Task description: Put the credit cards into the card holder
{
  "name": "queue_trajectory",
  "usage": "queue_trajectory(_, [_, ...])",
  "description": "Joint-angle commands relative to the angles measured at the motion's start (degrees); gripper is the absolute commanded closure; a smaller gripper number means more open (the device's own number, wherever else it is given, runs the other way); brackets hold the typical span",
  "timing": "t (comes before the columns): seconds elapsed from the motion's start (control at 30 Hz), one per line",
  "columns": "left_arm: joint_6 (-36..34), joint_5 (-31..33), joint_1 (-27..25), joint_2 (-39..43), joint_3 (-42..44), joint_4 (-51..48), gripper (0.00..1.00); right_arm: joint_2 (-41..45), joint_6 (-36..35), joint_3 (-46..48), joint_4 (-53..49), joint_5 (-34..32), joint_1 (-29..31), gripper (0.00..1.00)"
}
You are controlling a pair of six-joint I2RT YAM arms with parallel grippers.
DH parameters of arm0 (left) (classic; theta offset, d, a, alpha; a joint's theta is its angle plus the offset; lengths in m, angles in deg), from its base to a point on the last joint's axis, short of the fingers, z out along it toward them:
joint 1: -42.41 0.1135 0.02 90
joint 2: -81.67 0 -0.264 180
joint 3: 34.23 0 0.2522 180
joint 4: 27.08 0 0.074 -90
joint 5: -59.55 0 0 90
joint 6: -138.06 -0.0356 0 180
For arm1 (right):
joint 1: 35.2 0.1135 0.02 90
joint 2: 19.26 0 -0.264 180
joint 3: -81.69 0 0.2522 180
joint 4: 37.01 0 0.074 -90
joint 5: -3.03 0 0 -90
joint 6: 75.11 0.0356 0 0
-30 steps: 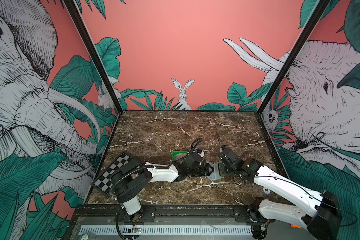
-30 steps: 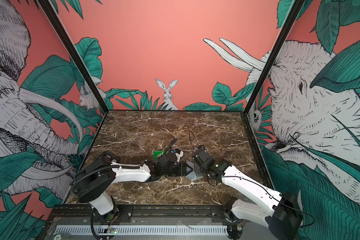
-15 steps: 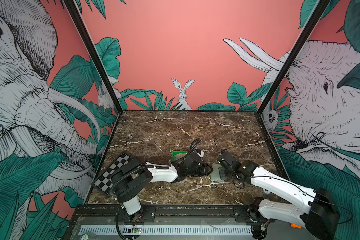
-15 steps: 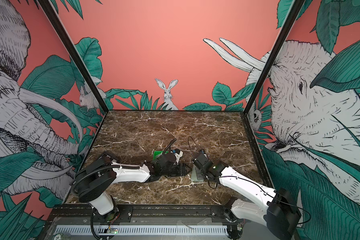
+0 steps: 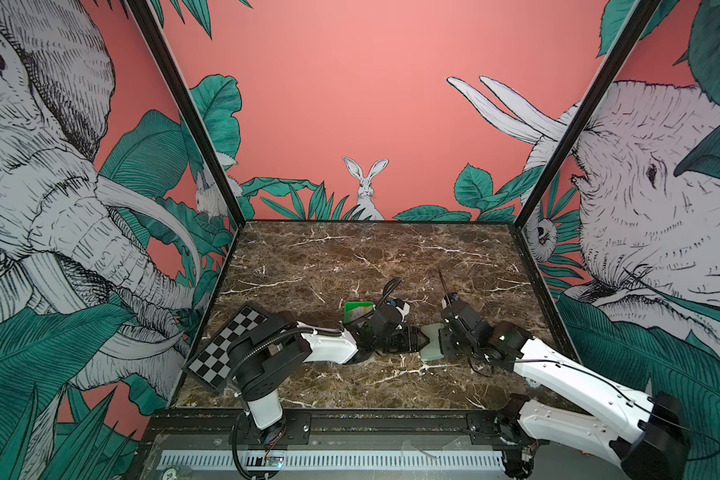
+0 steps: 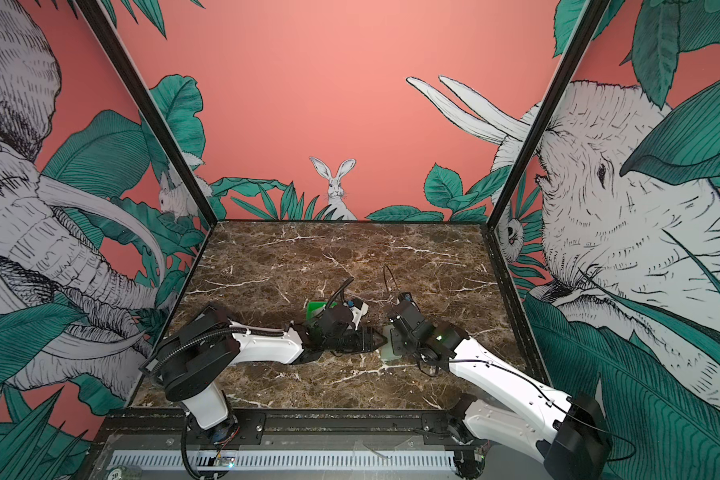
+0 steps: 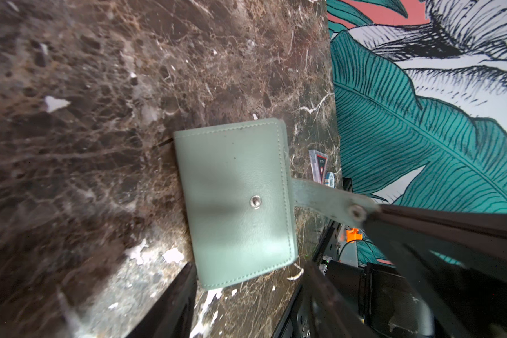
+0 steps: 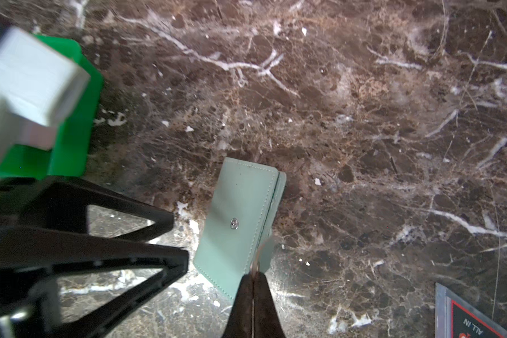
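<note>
Card holder [image 5: 431, 343] sits closed on the marble tabletop [image 5: 350, 257] in both top views, between the arms. Left wrist view: left gripper [image 7: 249, 264] gapes open at its edge. Right wrist view: right gripper [image 8: 253, 275] pinches its snap tab [image 8: 265, 248] tight.

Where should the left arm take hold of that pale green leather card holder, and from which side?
Likely the long edge opposite the snap strap, coming low from the left gripper's side. The pale sage-green leather card holder lies closed on the marble table, and the right gripper pinches the strap.
</note>
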State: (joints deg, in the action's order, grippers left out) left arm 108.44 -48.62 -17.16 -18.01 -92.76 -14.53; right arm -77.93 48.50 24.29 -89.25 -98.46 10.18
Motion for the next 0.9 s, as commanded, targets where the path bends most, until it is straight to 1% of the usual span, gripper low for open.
queue_trajectory(0.0, [1.96,-2.25,0.17,-1.61,-0.68,5.76,0.38,0.32,-1.43,-2.64,0.15,2.25,0.17,1.0])
queue_trajectory(0.1, [2.7,-2.16,0.16,-2.17,-0.62,6.9,0.35,0.73,-1.6,-3.43,0.42,3.13,0.15,1.0])
queue_trajectory(0.3, [2.04,-1.54,0.16,-1.5,-0.47,5.33,0.35,0.28,-1.89,-3.91,0.34,3.66,0.16,1.0])
queue_trajectory(0.37, [1.79,-1.17,0.16,-1.27,-0.6,3.97,0.38,-0.1,-1.79,-3.74,0.35,3.61,0.21,1.0])
queue_trajectory(0.43, [1.68,-0.61,0.16,-0.97,-0.65,2.73,0.44,-0.2,-1.63,-3.4,0.4,3.45,0.17,1.0])
queue_trajectory(0.63, [0.89,0.81,0.16,0.17,-0.45,-0.07,0.53,-0.46,-1.21,-2.44,-1.36,0.72,0.14,1.0])
queue_trajectory(0.7, [0.62,1.02,0.16,0.35,-0.49,-0.85,0.6,-0.55,-1.02,-1.68,-1.86,-0.18,0.23,1.0])
queue_trajectory(0.77, [0.59,1.21,0.16,0.51,-0.38,-1.19,0.65,-0.56,-0.64,-0.91,-2.35,-0.79,0.21,0.9])
queue_trajectory(0.87, [0.34,1.38,0.16,0.77,-0.24,-1.92,0.71,-0.18,0.09,-0.12,-2.61,-1.01,0.15,0.81])
